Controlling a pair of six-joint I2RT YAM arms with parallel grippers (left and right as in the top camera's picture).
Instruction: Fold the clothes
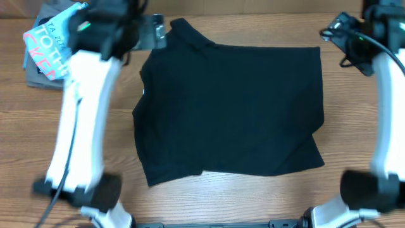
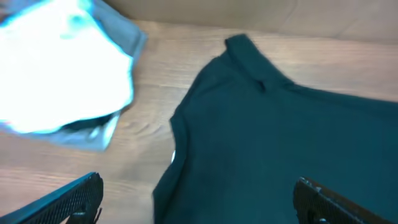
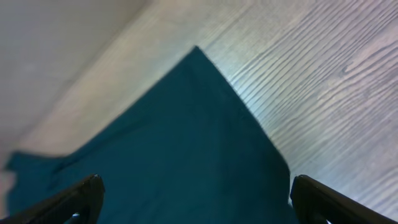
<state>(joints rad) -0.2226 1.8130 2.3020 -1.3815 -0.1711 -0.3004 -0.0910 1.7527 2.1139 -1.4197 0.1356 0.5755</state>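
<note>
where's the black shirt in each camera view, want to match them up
Overhead: black shirt spread flat mid-table, collar at the top left.
Left wrist: fills the right half, collar near the top.
Right wrist: lower centre, one corner pointing up.
Shared landmark: the wooden table, bare beside the shirt in all three.

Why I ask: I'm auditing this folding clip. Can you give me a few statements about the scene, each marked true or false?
1. The shirt lies on the table. True.
2. The left gripper is clamped on the shirt. False: it is open and holds nothing.
3. The right gripper is open. True.
4. The blue tee lies on the right arm's side. False: it lies on the left arm's side, off the shirt.
</note>
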